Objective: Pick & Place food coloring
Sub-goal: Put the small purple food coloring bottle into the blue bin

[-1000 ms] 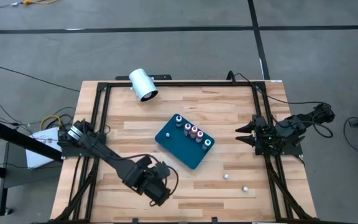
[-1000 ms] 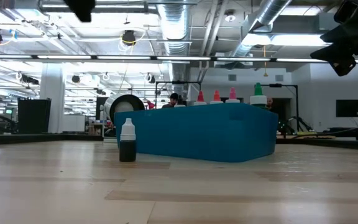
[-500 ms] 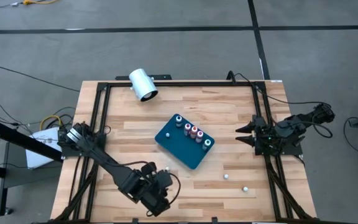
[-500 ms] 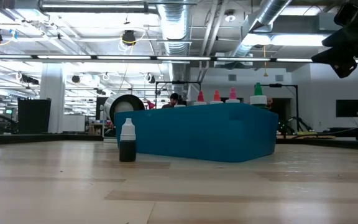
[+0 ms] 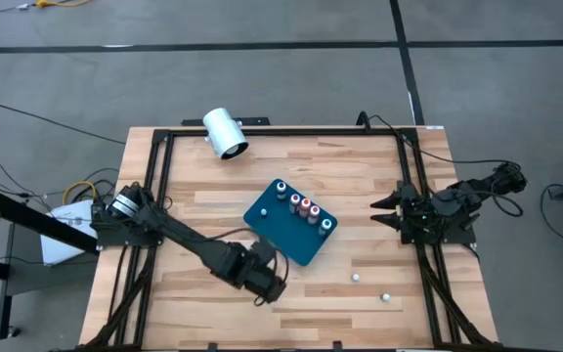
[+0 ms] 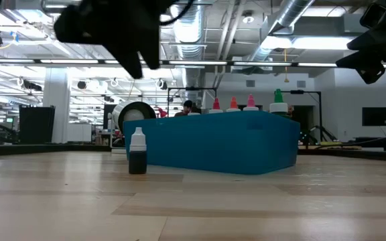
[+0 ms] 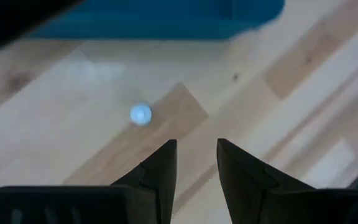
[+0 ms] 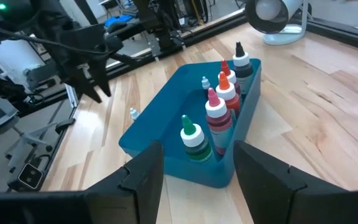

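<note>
While five food-coloring bottles (image 5: 302, 206) already stand in a row along one long side of the teal tray (image 5: 280, 233), a sixth, dark-bodied bottle (image 6: 137, 152) with a white cap is left upright on the desk (image 5: 360, 186), just off the tray's near-left corner. The left pincer (image 5: 268, 286) is seen just beside that corner and well above the desk in the low view. Its fingers (image 7: 160, 171) are parted by a narrow gap with nothing between them, and the bottle's white cap is seen just beyond the tips. The bottle's long axis is vertical, so a descent over the cap is judged to be called for. The right pincer (image 5: 379, 212) is parked open and empty at the desk's right edge, much farther from the loose bottle.
</note>
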Controlling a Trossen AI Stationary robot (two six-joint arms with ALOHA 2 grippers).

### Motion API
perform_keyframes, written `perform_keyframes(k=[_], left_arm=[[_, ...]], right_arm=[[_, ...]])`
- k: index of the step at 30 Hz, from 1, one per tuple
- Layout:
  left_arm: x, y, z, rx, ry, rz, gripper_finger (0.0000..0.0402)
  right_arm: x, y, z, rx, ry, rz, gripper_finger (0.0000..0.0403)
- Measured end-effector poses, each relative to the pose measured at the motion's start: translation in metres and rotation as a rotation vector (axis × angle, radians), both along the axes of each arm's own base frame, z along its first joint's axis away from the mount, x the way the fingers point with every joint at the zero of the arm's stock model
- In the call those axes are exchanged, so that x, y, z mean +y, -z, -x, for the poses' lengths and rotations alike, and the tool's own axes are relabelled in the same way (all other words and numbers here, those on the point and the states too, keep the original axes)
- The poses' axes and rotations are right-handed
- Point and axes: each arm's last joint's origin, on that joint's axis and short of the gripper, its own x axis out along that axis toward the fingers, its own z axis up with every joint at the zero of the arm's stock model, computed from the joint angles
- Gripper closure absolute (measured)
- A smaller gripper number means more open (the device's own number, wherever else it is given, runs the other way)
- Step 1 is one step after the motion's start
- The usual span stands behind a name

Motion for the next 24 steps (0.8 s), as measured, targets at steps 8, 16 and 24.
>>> perform_keyframes(k=[8,16,24], left_arm=[[0.016,0.002,-0.008,-0.015,-0.083,0.014,0.0297],[0.018,0.010,-0.007,0.032,-0.145,0.043,0.0297],[0.013,0.037,-0.011,0.112,-0.189,0.025,0.0297]], right_arm=[[0.000,0.000,0.000,0.000,0.000,0.000,0.0218],[0.000,0.000,0.000,0.001,0.000,0.000,0.0222],[0.000,0.002,0.001,0.024,0.009,-0.022,0.0220]])
